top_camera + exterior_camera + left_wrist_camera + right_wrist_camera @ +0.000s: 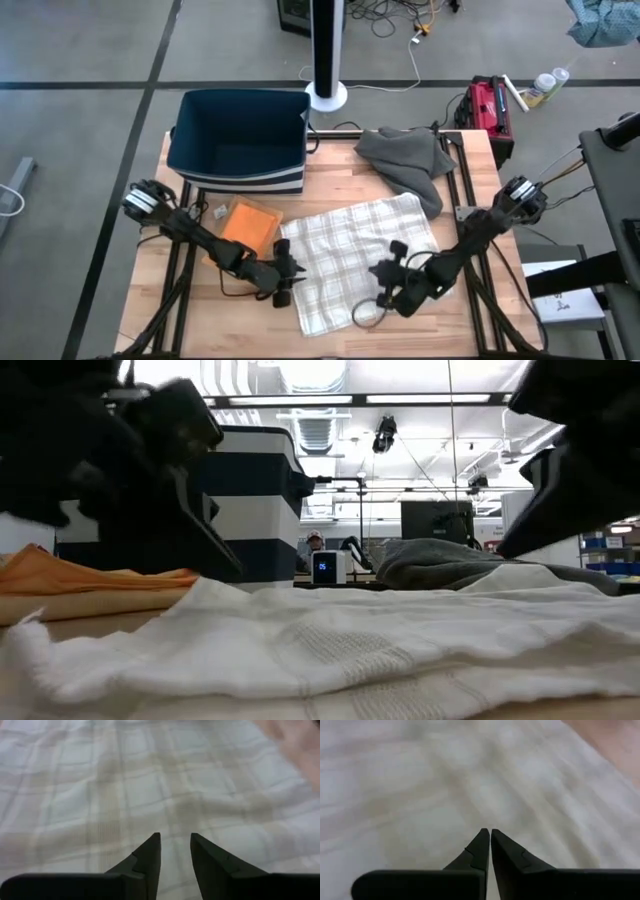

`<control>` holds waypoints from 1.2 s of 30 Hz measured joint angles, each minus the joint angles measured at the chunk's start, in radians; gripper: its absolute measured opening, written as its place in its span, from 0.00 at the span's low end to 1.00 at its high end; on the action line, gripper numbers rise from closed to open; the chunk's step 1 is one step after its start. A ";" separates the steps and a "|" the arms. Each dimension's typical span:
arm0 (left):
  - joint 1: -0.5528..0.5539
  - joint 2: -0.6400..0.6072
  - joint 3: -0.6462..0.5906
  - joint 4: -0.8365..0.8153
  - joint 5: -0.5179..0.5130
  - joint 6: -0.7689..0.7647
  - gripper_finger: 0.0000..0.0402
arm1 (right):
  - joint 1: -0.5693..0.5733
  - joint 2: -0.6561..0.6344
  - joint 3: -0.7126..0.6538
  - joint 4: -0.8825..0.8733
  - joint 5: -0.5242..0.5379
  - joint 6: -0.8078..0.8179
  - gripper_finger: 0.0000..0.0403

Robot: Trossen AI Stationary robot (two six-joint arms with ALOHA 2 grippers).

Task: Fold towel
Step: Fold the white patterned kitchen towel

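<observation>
A white plaid cloth towel (350, 255) lies spread flat at the lower centre of the pale wooden worktop (470, 170). The left end effector (285, 275) sits at the towel's left edge; the right end effector (385, 285) rests over its lower right part. A crumpled grey cloth (410, 160) lies at upper right, a dark blue fabric bin (238, 140) at upper left, and a folded orange cloth (248, 227) just below the bin.
</observation>
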 joint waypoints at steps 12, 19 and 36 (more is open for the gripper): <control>0.038 0.086 0.070 -0.088 0.092 0.038 0.19 | -0.041 0.165 -0.030 0.334 -0.118 -0.297 0.03; 0.046 0.066 0.078 -0.193 0.033 0.026 0.19 | -0.038 0.078 -0.007 0.322 -0.218 -0.189 0.03; 0.006 -0.022 0.073 -0.116 0.144 0.051 0.19 | -0.027 0.099 0.022 0.457 -0.102 -0.371 0.03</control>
